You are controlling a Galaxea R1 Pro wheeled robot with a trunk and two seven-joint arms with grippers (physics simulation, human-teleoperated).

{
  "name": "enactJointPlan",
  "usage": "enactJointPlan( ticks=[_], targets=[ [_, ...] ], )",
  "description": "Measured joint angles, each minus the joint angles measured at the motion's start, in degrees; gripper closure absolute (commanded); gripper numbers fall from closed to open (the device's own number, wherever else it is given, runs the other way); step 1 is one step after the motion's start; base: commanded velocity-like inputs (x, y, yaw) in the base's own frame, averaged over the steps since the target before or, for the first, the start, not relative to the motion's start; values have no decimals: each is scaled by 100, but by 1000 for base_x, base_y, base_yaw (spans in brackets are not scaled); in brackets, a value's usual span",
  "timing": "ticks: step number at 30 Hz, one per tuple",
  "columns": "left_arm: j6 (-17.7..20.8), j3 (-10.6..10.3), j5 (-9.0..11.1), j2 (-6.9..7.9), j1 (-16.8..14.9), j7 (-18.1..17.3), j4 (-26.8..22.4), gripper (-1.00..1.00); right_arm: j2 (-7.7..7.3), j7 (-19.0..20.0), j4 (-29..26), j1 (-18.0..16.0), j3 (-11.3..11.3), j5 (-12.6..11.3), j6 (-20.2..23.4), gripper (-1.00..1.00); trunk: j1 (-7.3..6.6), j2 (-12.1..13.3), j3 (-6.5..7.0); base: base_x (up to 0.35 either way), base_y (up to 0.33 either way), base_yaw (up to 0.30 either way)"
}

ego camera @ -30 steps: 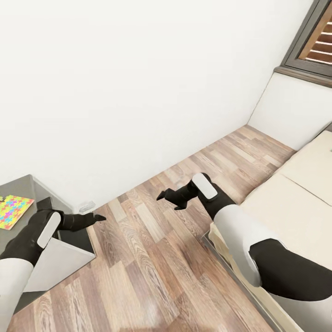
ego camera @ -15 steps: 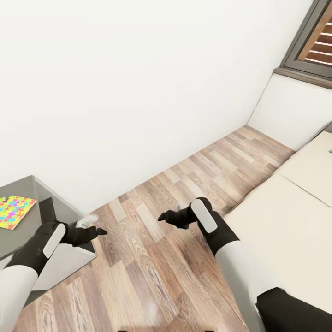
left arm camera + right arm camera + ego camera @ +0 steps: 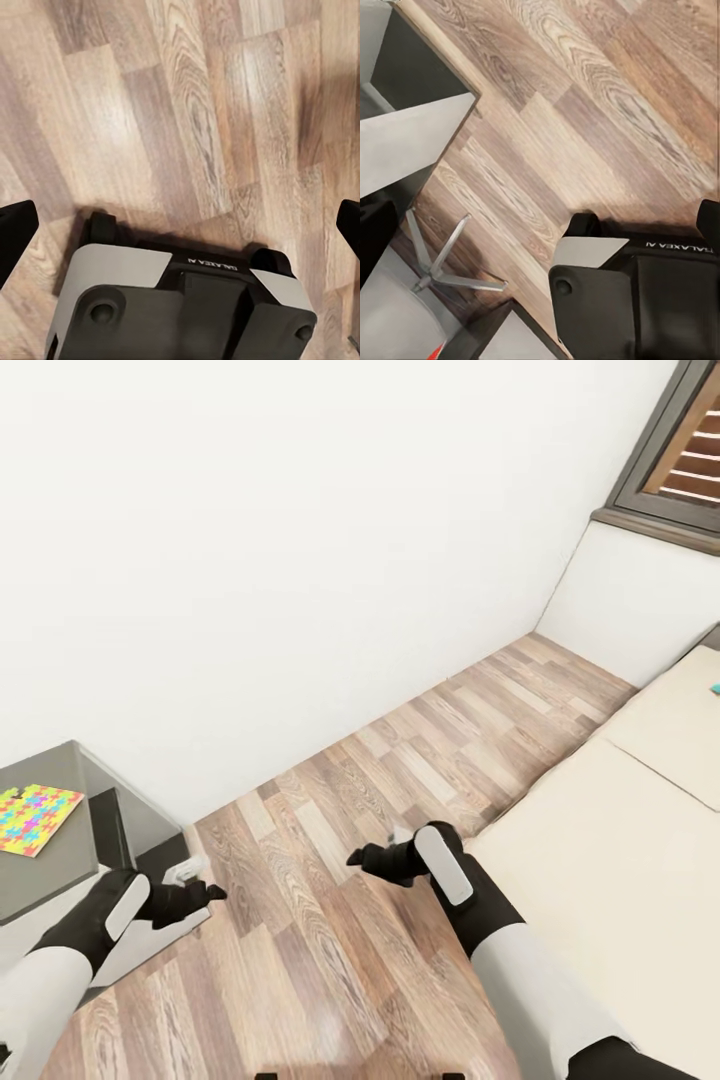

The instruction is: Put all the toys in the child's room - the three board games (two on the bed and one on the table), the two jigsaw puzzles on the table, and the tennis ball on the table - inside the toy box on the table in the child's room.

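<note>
- Travelling looks like the step in hand: from the head view you have both arms low over the wood-plank floor (image 3: 330,920) and nothing carried. A jigsaw puzzle (image 3: 35,819) lies flat on the dark grey cabinet section of the table (image 3: 60,880) at about nine o'clock; the cream bed (image 3: 620,860) fills the four o'clock side, with a sliver of blue-green at its far edge near three o'clock, perhaps a board game, too small to tell.
- The left gripper (image 3: 205,895) at eight o'clock and the right gripper (image 3: 360,857) near the centre both point over bare planks. From this angle you cannot tell how far apart either one's fingers stand.
- My reading is that your next move calls for turning toward the bed to fetch a game, or toward the cabinet for the puzzle; the toy box is not where you are looking.
- Plain white walls meet in a corner at one o'clock, under a dark-framed window (image 3: 680,450).
- The left wrist view looks straight down on planks and the robot's base (image 3: 180,307); black fingertips (image 3: 15,232) sit at opposite edges, so that claw is spread wide and empty.
- The right wrist view gives you planks, the grey cabinet corner (image 3: 412,135) and a chair's star base (image 3: 442,262); its fingertips (image 3: 709,217) also sit far apart, wide and empty.
</note>
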Motion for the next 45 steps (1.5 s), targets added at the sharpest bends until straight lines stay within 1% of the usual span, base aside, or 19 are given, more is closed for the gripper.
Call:
enactJointPlan(
  ticks=[4, 6, 8, 12, 15, 17, 19, 23, 24, 25, 26, 27, 29, 32, 34, 36, 38, 41, 45],
  targets=[
    [-22, 0, 2, -11, 9, 22, 57, -100, -61, 3, 1, 16, 5, -3, -5, -100, -88, 161, 72, 0, 0, 0],
    [-27, 0, 2, -13, 19, 25, 83, -100, -67, 4, -3, 40, 7, -3, -6, -100, -132, 241, 108, 0, 0, 0],
    [-37, 0, 1, -21, 38, 28, 130, -100, -73, 4, -13, 106, 7, 0, -6, -100, -176, 322, 144, 0, 0, 0],
    [-157, -5, -6, -119, 83, 27, 201, -100, -83, 1, -24, 259, 6, 3, -11, -100, -264, 483, 216, 0, 0, 0],
    [-211, -7, -11, -145, 167, 26, 216, -100, -84, -4, -26, 372, 6, 6, -33, -100, -331, 603, 275, 0, 0, 0],
    [-251, -7, -27, -155, 256, 28, 221, -100, -84, -6, -23, 515, 6, 10, -99, -100, -332, 606, 287, 0, 0, 0],
    [-337, -13, -87, -160, 354, 29, 224, -100, -89, -5, -21, 664, 10, 12, -234, -100, -332, 606, 301, 0, 0, 0],
    [-556, -63, -321, -194, 525, 31, 245, -100, -141, -5, -22, 859, 19, 74, -403, -100, -331, 607, 321, 0, 0, 0],
    [-612, -73, -403, -211, 569, 32, 303, -100, -168, -3, -13, 917, 22, 166, -429, -100, -331, 607, 323, 0, 0, 0],
    [-649, -78, -436, -224, 586, 33, 350, -100, -176, -1, -7, 947, 24, 230, -442, -100, -331, 607, 324, 0, 0, 0],
    [-935, -91, -546, -288, 628, 31, 658, -100, -201, 30, -4, 1054, 51, 641, -471, -100, -332, 607, 324, 0, 0, 0],
    [-1094, -92, -562, -312, 637, 30, 808, -100, -191, 40, -9, 1087, 63, 777, -481, -100, -331, 607, 325, 0, 0, 0],
    [-1321, -94, -583, -331, 643, 29, 1019, -100, -174, 49, -14, 1139, 73, 906, -491, -100, -331, 607, 325, 0, 0, 0],
    [-1616, -99, -597, -341, 647, 23, 1313, -100, -159, 54, -7, 1219, 79, 987, -550, -100, -331, 607, 326, 0, 0, 0],
    [-1846, -103, -605, -338, 653, 21, 1535, -100, -156, 56, 5, 1284, 80, 1012, -715, -100, -331, 607, 326, 0, 0, 0],
    [-2166, -109, -612, -336, 656, 14, 1808, -100, -177, 56, 11, 1412, 83, 1027, -976, -100, -331, 607, 326, 0, 0, 0],
    [-2351, -110, -616, -335, 657, 14, 1961, -100, -183, 57, 7, 1506, 87, 1031, -1086, -100, -331, 606, 326, 0, 0, 0],
    [-2486, -111, -624, -334, 664, 15, 2109, -100, -177, 57, 23, 1568, 95, 1032, -1172, -100, -331, 606, 326, 0, 0, 0],
    [-2689, -112, -696, -343, 765, 17, 2280, -100, -203, 57, 42, 1672, 156, 1042, -1247, -100, -331, 606, 326, 0, 0, 0]
  ],
)
